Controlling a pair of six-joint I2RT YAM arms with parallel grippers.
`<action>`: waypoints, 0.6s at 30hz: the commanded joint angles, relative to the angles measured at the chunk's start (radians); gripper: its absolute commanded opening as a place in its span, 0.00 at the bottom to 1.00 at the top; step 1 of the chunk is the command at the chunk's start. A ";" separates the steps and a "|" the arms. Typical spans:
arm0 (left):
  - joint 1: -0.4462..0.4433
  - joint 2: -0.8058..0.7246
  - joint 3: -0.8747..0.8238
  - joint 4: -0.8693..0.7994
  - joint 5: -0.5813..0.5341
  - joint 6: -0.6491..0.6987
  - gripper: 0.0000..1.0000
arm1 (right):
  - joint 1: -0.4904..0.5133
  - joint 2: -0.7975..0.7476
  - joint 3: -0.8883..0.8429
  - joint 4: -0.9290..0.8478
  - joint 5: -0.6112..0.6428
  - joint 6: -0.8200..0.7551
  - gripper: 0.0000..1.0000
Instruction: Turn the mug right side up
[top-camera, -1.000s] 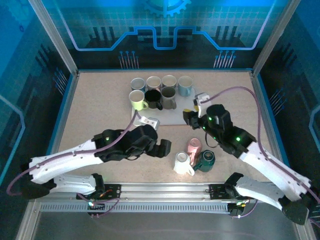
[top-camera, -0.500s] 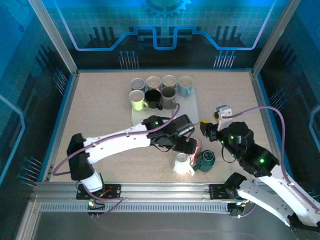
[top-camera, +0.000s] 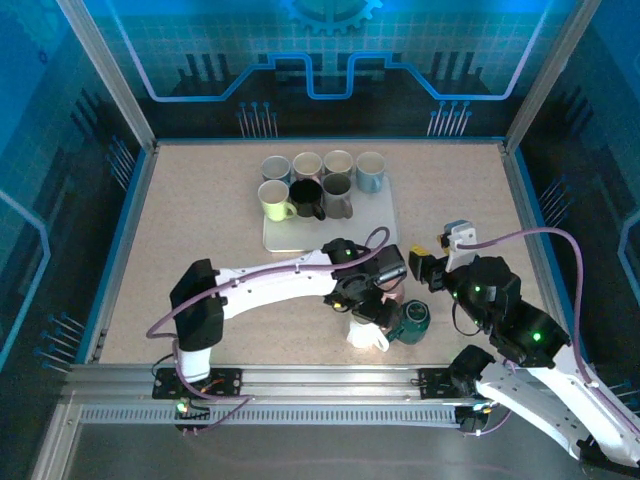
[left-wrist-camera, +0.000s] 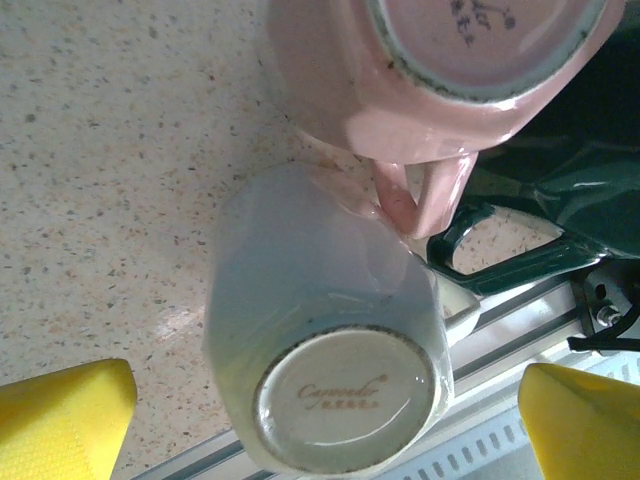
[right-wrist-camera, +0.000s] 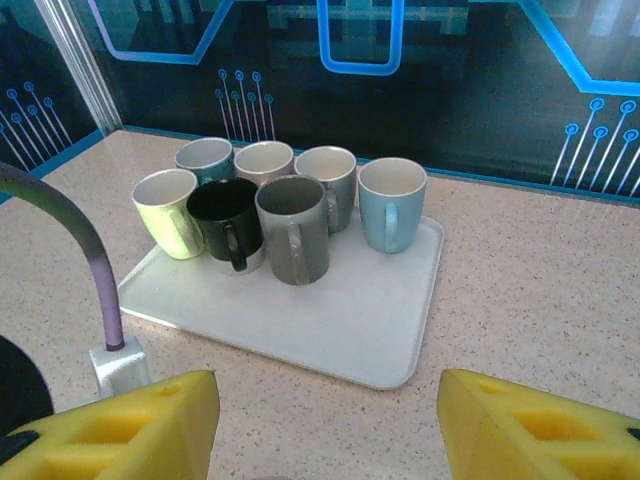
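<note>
Over the near-edge mug cluster, left gripper (top-camera: 372, 300) sits spread wide and holds nothing. On the left wrist cam the yellow pads (left-wrist-camera: 62, 418) are in the two bottom corners with the white mug (left-wrist-camera: 320, 330) between them, no contact visible. Right gripper (right-wrist-camera: 325, 430) is only part open and empty, hovering just off the tray's (right-wrist-camera: 330, 330) near right corner, facing the seven upright mugs (right-wrist-camera: 292, 230) on it.

Vs 0.5 s ago: left arm has swung further right, and its gripper has shifted from above the pink mug (left-wrist-camera: 410, 70) toward the white one. A second ago it was left of the cluster. Right arm has backed off a little to the right; a second ago it was at the tray edge. Three loose mugs haven't moved.

White mug is upside down on the table (left-wrist-camera: 110, 150), stamped base facing the wrist cam, under the left gripper and centred in the gap. Pink mug's handle overlaps its wall, can't tell if they touch. Green mug (left-wrist-camera: 570, 190) is just beside, handle toward it.
</note>
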 joint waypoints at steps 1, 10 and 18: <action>-0.003 0.035 -0.006 0.002 0.066 0.063 0.99 | -0.001 -0.012 -0.009 0.001 0.009 -0.008 0.61; -0.003 0.067 -0.038 0.010 0.048 0.108 0.99 | -0.001 -0.011 -0.016 0.004 0.006 -0.007 0.62; -0.002 0.064 -0.078 0.029 0.028 0.125 0.94 | -0.001 0.003 -0.016 0.008 0.003 -0.010 0.62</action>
